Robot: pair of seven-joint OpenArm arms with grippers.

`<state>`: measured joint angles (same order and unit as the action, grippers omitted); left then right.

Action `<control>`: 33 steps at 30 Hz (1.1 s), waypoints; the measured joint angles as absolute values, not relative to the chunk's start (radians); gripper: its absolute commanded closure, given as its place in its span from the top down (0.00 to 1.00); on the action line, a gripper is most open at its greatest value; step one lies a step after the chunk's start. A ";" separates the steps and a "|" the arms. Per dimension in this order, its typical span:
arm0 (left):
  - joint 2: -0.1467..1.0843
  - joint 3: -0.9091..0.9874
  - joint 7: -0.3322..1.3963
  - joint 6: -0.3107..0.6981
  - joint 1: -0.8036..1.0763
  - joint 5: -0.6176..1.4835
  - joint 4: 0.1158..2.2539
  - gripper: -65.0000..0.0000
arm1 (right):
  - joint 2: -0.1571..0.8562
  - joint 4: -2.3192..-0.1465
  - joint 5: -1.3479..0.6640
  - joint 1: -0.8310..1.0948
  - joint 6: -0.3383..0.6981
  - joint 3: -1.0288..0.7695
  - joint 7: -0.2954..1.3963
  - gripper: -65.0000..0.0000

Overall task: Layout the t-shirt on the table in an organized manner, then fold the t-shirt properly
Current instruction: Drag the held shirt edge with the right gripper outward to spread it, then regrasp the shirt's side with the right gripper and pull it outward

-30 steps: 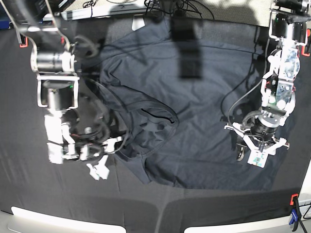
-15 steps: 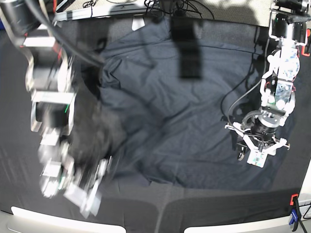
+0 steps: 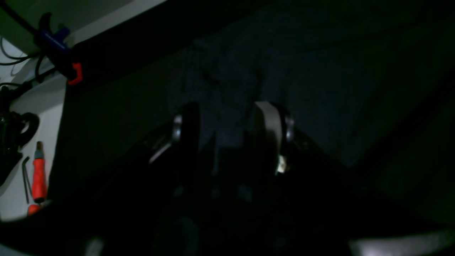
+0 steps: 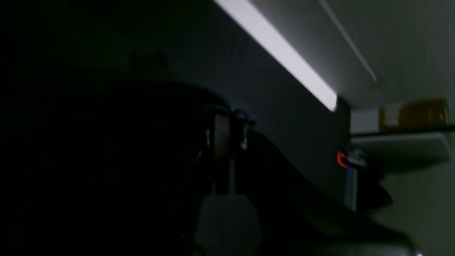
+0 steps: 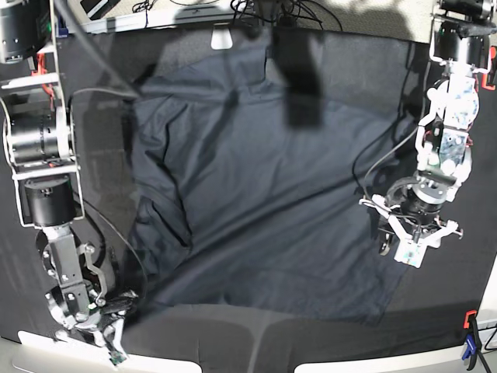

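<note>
T-shirt (image 5: 256, 194) edge pinched by dim right hand (image 4: 227, 124); left hand (image 5: 411, 237) spread.

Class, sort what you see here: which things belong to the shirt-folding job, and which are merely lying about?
Belongs to the job:
t-shirt
table
left gripper
right gripper

Lying about:
orange-handled tool
cables
corner clamp

Wrinkled navy t-shirt (image 5: 256, 194) spread on black table (image 5: 435, 311)

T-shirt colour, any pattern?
The t-shirt is plain dark navy-charcoal, no pattern; clearest in the base view.
</note>
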<state>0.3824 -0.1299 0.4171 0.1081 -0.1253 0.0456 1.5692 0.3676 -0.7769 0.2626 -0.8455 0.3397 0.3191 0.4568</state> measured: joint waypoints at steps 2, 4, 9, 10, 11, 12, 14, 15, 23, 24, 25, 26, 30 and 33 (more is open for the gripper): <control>0.383 -0.130 0.421 0.108 -0.125 0.045 1.569 0.34 | 0.365 -0.743 0.262 -0.845 0.340 0.319 0.442 0.30; 0.382 -0.130 0.423 0.108 -0.125 0.045 1.569 0.34 | 0.369 -0.714 0.274 -0.841 0.340 0.319 0.446 0.46; 0.382 -0.130 0.424 0.108 -0.125 0.045 1.569 0.34 | 0.411 -0.700 0.285 -0.846 0.301 0.319 0.452 0.50; 0.382 -0.130 0.422 0.108 -0.125 0.045 1.569 0.34 | 0.420 -0.701 0.273 -0.851 0.265 0.319 0.465 0.50; 0.383 -0.130 0.422 0.108 -0.125 0.045 1.569 0.34 | 0.429 -0.701 0.250 -0.860 0.243 0.319 0.488 0.50; 0.382 -0.130 0.420 0.108 -0.125 0.045 1.569 0.34 | 0.437 -0.701 0.213 -0.871 0.242 0.318 0.516 0.50; 0.382 -0.130 0.419 0.108 -0.125 0.047 1.569 0.34 | 0.452 -0.702 0.131 -0.889 0.241 0.318 0.562 0.50; 0.382 -0.130 0.418 0.108 -0.125 0.047 1.569 0.34 | 0.458 -0.702 0.077 -0.896 0.239 0.318 0.596 0.49; 0.382 -0.130 0.413 0.108 -0.125 0.047 1.569 0.34 | 0.437 -0.703 -0.350 -0.881 0.438 0.319 0.839 0.45; 0.382 -0.130 0.412 0.108 -0.125 0.047 1.569 0.34 | 0.429 -0.703 -0.359 -0.877 0.488 0.319 0.861 0.42; 0.383 -0.130 0.408 0.109 -0.125 0.047 1.569 0.34 | 0.418 -0.703 -0.373 -0.872 0.532 0.318 0.886 0.40; 0.382 -0.130 0.398 0.108 -0.125 0.047 1.569 0.34 | 0.407 -0.703 -0.410 -0.867 0.543 0.319 0.908 0.40; 0.382 -0.130 0.397 0.108 -0.125 0.047 1.569 0.34 | 0.348 -0.705 -0.438 -0.842 0.557 0.319 0.991 0.40; 0.382 -0.130 0.397 0.108 -0.125 0.047 1.568 0.34 | 0.297 -0.706 -0.335 -0.790 0.556 0.319 0.989 0.40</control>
